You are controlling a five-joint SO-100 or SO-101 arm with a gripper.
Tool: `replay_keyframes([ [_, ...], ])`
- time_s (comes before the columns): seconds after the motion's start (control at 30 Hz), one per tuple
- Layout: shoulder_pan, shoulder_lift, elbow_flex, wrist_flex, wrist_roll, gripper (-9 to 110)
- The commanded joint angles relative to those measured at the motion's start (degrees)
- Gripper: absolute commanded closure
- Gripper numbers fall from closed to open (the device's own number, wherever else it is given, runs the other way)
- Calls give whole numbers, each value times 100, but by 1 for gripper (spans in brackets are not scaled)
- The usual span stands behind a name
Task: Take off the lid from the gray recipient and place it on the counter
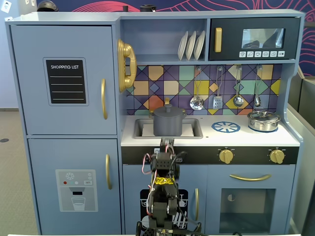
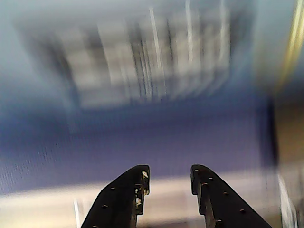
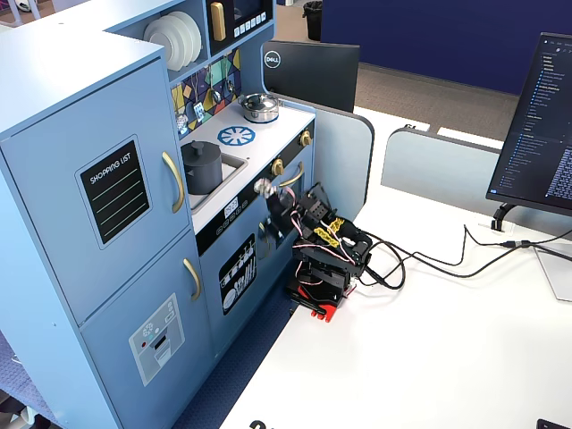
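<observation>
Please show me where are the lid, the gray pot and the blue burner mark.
lid [image 1: 168, 110], a fixed view, its flat top beside the knob.
gray pot [image 1: 167, 125], a fixed view, its front wall.
burner mark [image 1: 226, 127], a fixed view, its middle.

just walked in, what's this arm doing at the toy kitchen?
A small arm sits in front of the toy kitchen, its gripper open and empty, not touching anything. The gray pot sits in the sink with its lid on. The white counter beside it, with the blue burner mark, is where the lid would go. The wrist view is motion-blurred.
</observation>
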Motion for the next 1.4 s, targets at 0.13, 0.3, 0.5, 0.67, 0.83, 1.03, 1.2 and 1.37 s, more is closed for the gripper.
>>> replay_keyframes([
  [0.13, -44, -800, -1942, -1934, 167, 102],
  [0.3, 79, -1301, -2259, -3551, 105, 102],
  [0.5, 193, -2145, -2487, -5168, 149, 101],
  [0.67, 185, -2505, -2681, -5467, 44, 100],
  [0.83, 141, -2944, -3023, -5607, -79, 95],
  [1.03, 141, -3305, -3270, -5704, -114, 88],
  [1.2, 123, -3533, -3331, -5757, -158, 87],
  [1.37, 105, -3902, -3313, -6117, -141, 87],
])
